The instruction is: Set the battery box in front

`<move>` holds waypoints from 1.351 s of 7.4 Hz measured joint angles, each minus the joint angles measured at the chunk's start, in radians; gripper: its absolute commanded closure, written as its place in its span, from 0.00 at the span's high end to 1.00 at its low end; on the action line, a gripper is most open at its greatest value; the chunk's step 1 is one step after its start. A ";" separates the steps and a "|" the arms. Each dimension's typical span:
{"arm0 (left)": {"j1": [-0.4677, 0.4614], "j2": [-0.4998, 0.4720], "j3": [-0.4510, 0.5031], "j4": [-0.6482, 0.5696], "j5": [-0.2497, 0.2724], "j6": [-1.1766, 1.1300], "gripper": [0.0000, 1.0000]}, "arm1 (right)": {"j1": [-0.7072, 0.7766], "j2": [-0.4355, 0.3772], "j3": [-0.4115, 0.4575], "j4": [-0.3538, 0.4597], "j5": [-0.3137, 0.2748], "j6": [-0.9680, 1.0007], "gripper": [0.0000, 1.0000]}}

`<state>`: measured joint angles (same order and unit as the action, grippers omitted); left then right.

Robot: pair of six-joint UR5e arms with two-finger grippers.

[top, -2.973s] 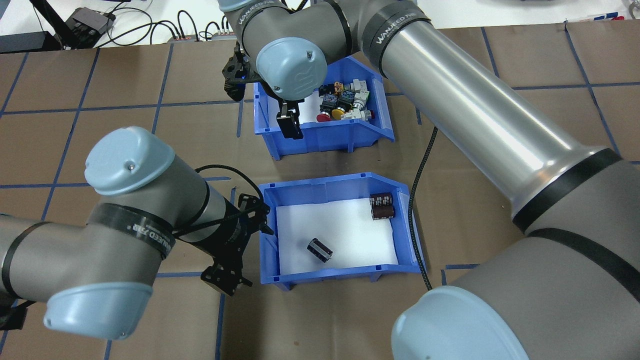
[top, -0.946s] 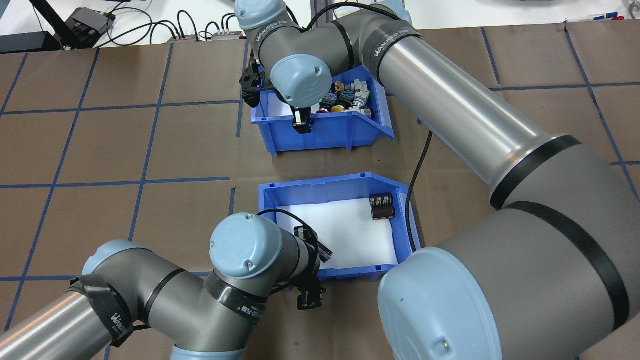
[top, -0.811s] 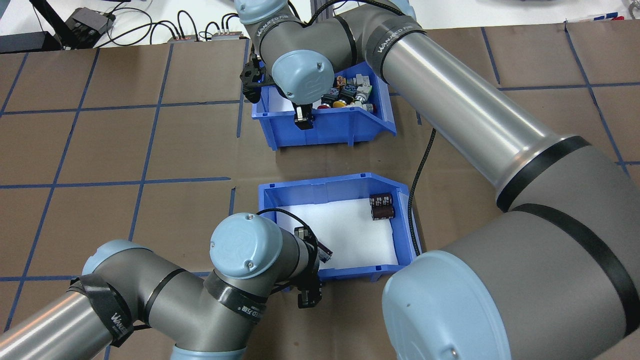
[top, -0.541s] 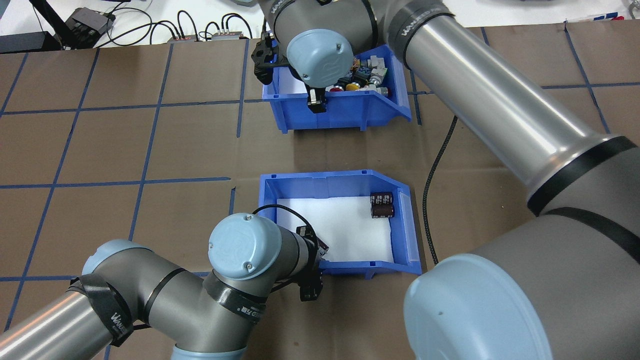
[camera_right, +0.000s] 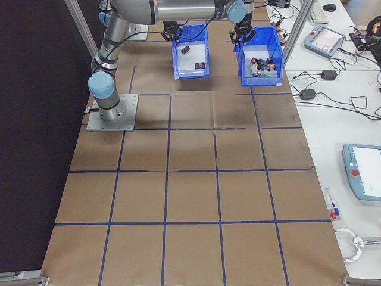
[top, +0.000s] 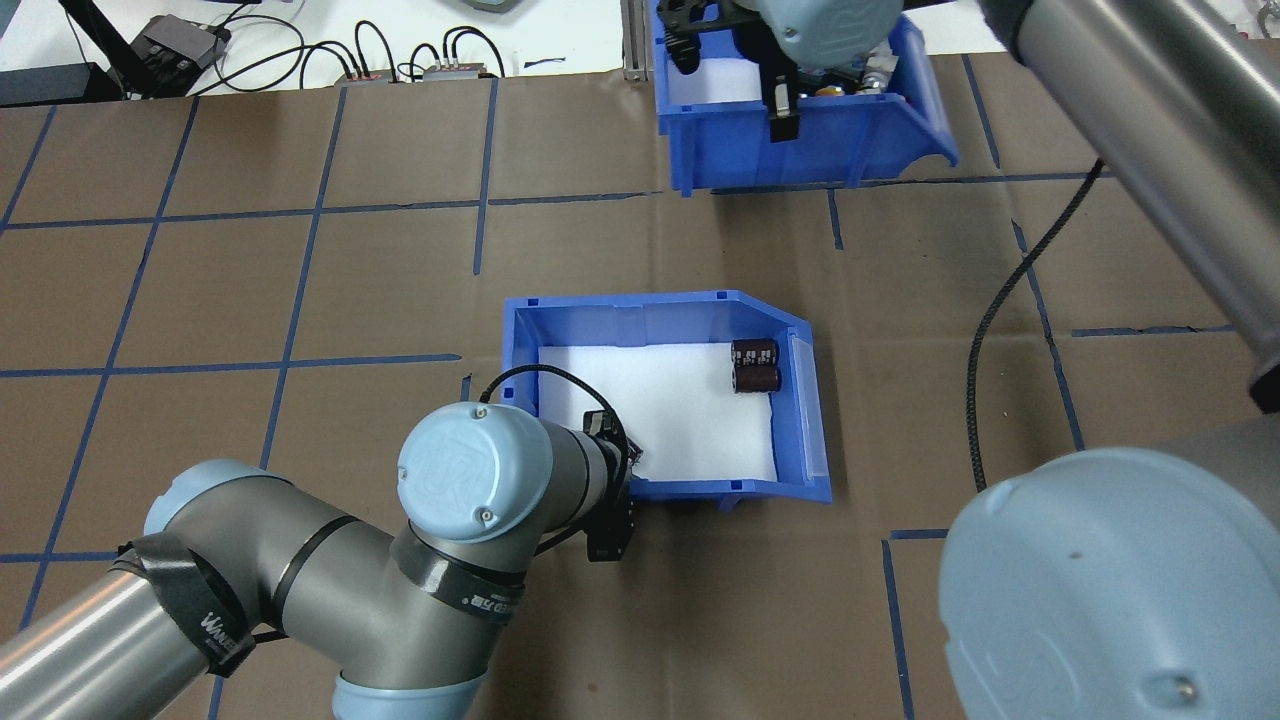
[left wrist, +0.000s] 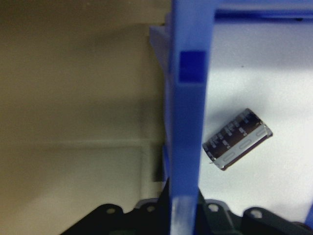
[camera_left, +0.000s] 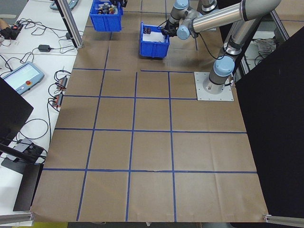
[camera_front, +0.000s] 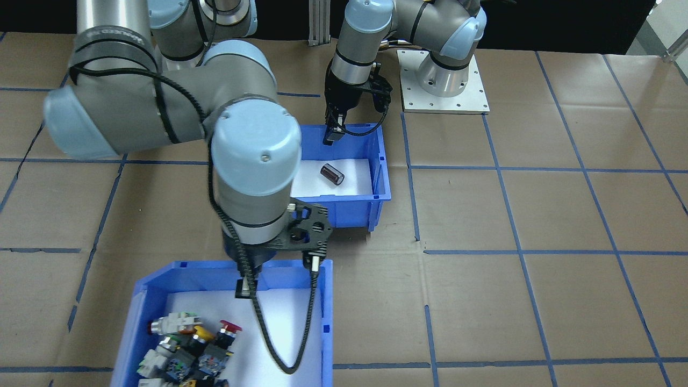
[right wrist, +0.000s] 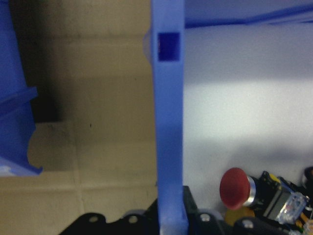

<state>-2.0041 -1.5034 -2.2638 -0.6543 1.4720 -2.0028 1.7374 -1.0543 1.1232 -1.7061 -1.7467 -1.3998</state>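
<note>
The battery box (top: 650, 308) is a blue bin with a white liner, standing mid-table with two dark cells (top: 755, 365) at its right end. My left gripper (top: 610, 500) is shut on its near wall (left wrist: 188, 122), with another cell (left wrist: 238, 139) lying just inside. From across the table, the same box (camera_front: 352, 210) and left gripper (camera_front: 334, 128) sit below the robot's base. My right gripper (top: 780, 105) is shut on the wall (right wrist: 168, 122) of the other blue bin (top: 860, 140), which holds push-button switches (camera_front: 188, 344).
A black cable (top: 1000, 330) trails over the brown paper to the right of the battery box. The left arm's mounting plate (camera_front: 443, 80) is behind the box. Cables and power bricks (top: 180, 45) lie past the far edge.
The right arm has carried the switch bin farther away and to the right. The left arm has shifted the battery box a little away from the robot.
</note>
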 measured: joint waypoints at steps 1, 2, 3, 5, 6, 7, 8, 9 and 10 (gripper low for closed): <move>0.056 0.006 0.006 0.000 -0.003 0.069 0.00 | -0.063 -0.037 0.035 0.000 0.000 -0.063 0.00; 0.131 0.010 0.009 0.002 -0.010 0.156 0.00 | -0.120 -0.085 0.091 -0.005 0.003 -0.119 0.00; 0.221 0.005 0.014 0.004 -0.031 0.242 0.00 | -0.169 -0.144 0.166 -0.019 0.009 -0.167 0.00; 0.375 -0.052 0.068 0.006 -0.119 0.339 0.00 | -0.245 -0.288 0.364 -0.089 0.017 -0.253 0.00; 0.406 -0.120 0.144 0.006 -0.148 0.356 0.00 | -0.278 -0.375 0.495 -0.159 0.017 -0.305 0.00; 0.407 -0.197 0.227 0.005 -0.159 0.355 0.00 | -0.318 -0.459 0.628 -0.237 0.018 -0.356 0.00; 0.382 -0.269 0.299 0.005 -0.163 0.343 0.00 | -0.364 -0.534 0.747 -0.309 0.020 -0.407 0.00; 0.340 -0.327 0.356 0.007 -0.162 0.319 0.00 | -0.407 -0.594 0.844 -0.364 0.026 -0.452 0.00; 0.297 -0.374 0.400 0.009 -0.159 0.286 0.00 | -0.434 -0.632 0.911 -0.396 0.033 -0.477 0.00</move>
<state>-1.7073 -1.8777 -1.8633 -0.6456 1.3127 -1.7163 1.3032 -1.6866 2.0340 -2.1022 -1.7139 -1.8765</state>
